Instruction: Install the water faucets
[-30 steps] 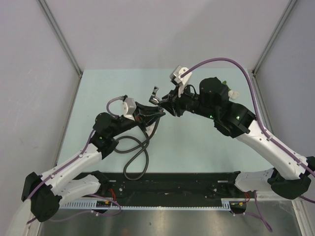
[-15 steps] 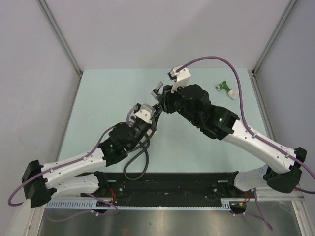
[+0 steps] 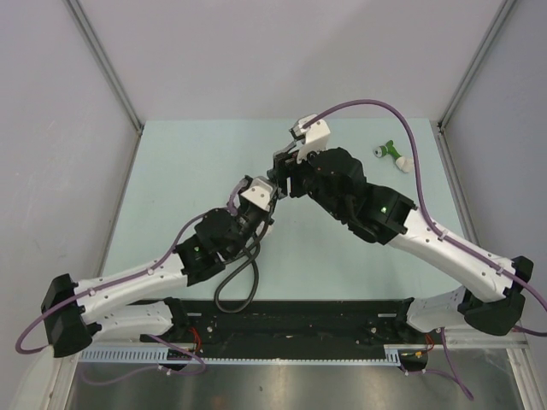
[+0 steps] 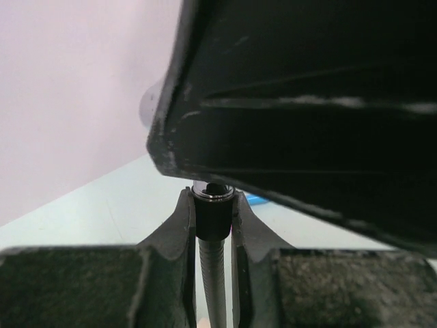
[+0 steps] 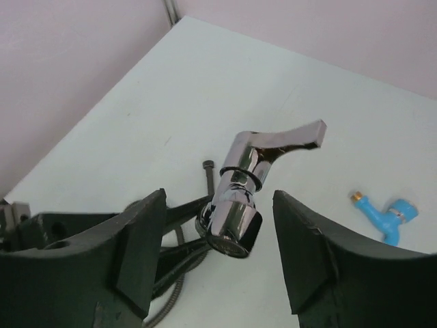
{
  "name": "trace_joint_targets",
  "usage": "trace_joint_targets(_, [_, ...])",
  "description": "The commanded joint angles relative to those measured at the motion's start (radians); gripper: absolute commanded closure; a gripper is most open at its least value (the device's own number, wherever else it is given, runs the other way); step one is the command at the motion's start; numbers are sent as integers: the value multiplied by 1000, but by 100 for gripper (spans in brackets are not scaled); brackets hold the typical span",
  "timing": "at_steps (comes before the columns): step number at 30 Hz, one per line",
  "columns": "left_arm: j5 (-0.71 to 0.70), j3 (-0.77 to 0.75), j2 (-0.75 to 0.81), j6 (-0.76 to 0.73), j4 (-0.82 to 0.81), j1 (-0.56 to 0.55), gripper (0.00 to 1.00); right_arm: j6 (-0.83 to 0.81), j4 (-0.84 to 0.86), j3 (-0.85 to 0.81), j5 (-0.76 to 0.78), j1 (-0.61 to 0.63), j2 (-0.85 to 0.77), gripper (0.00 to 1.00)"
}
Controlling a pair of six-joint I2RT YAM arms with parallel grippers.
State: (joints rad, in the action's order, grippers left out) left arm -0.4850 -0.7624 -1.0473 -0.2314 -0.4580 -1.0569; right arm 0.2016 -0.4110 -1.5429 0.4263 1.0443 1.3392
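Note:
The chrome faucet [image 5: 240, 198] with a flat lever handle stands tilted on the end of the black flexible hose [image 4: 213, 287]. My left gripper [image 4: 212, 198] is shut on the hose's black end nut [image 4: 212, 219] and holds it up. My right gripper [image 5: 218, 195] is open; its jaws stand on either side of the faucet body with a gap on each side. In the top view the two grippers meet mid-table, left gripper [image 3: 267, 191] just below right gripper [image 3: 280, 167]. The hose [image 3: 236, 282] loops back toward the bases.
A green and white fitting [image 3: 393, 155] lies at the table's back right. A blue plastic tap [image 5: 381, 212] lies on the table to the right of the faucet. The hose's other end [image 5: 208, 168] rests on the table behind the faucet. The walls stand close on three sides.
My left gripper has turned the hose end close to the right gripper. The right arm swung left, uncovering the green and white fitting, and now stands around the faucet.

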Motion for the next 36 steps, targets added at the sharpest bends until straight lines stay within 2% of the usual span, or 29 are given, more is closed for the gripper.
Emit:
trace_joint_targets(1, [202,-40,46,107,19,79,100,-146,-9,-60,-114,-18,-58,28])
trace_joint_targets(2, [324,-38,50,130,45,136,100,-163,-8,-63,-144,-27,-70,25])
trace_joint_targets(5, [454,-34,70,179,73,221,100,-192,8,-57,-297,-105,-127,20])
trace_joint_targets(6, [552,-29,82,179,76,239,100,-198,11,-51,-340,-127,-144,17])
trace_joint_targets(8, [629,-18,93,182,82,288,100,-260,5,-46,-504,-192,-181,15])
trace_joint_targets(9, [734,-15,105,190,82,307,100,-290,-6,-43,-552,-210,-192,14])
trace_joint_targets(11, [839,-14,113,217,84,365,100,-390,-49,-40,-668,-243,-213,12])
trace_joint_targets(12, [952,-17,119,225,81,386,100,-428,-67,-37,-751,-254,-219,11])
trace_joint_targets(14, [1069,-26,122,266,76,443,100,-546,-135,-39,-834,-265,-232,10])
trace_joint_targets(15, [1183,-49,116,271,81,458,100,-577,-158,-42,-910,-267,-235,10])
trace_joint_targets(19, [1409,-141,86,259,181,498,100,-688,-210,-49,-1000,-270,-255,10])
trace_joint_targets(22, [1531,-195,66,245,222,500,100,-740,-239,-65,-1028,-273,-262,10])
trace_joint_targets(26, [1603,-229,50,268,225,502,100,-774,-290,-112,-1081,-273,-238,10])
trace_joint_targets(34, [1645,-244,55,274,225,499,100,-811,-351,-160,-1146,-274,-187,14])
trace_joint_targets(36, [1648,-244,53,277,226,499,100,-815,-365,-169,-1175,-273,-173,17])
